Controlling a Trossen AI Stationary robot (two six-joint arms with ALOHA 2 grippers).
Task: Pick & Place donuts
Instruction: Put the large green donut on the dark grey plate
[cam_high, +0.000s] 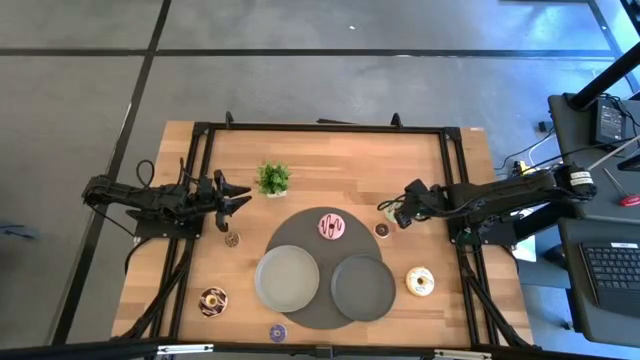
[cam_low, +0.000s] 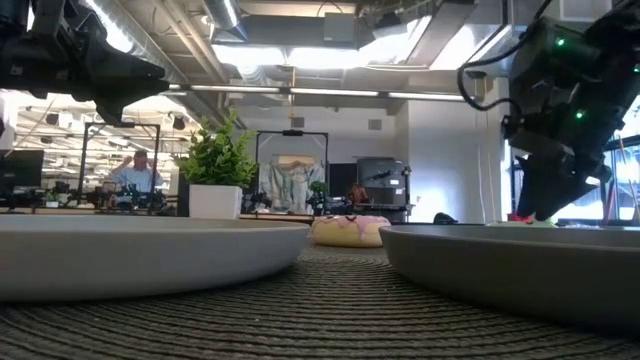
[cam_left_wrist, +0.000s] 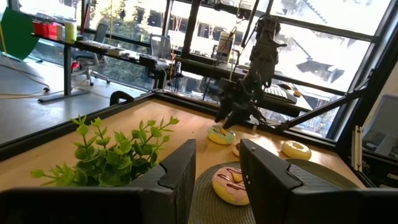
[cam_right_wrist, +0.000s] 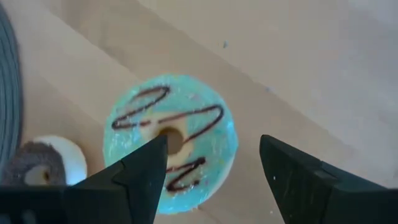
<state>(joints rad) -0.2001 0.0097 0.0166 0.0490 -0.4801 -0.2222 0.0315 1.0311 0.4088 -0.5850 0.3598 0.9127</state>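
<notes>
A green donut (cam_right_wrist: 171, 140) with brown stripes lies flat on the wooden table, just right of the round dark mat (cam_high: 312, 245). My right gripper (cam_right_wrist: 211, 165) hangs open above it, pointing steeply down, one finger over the donut's rim and one over bare wood. A tiny dark donut (cam_right_wrist: 43, 165) lies next to it. The pink-striped donut (cam_high: 332, 226) rests on the mat. At the table's left my left gripper (cam_high: 240, 197) waits, level and open, with nothing between its fingers (cam_left_wrist: 180, 171).
Two grey plates (cam_high: 287, 278) (cam_high: 363, 288) sit on the mat. A potted plant (cam_high: 273, 178) stands at the far middle. Other donuts lie about: cream (cam_high: 420, 282), chocolate-sprinkled (cam_high: 212, 300), purple (cam_high: 277, 333), tiny brown (cam_high: 232, 240). A person sits in the room beyond.
</notes>
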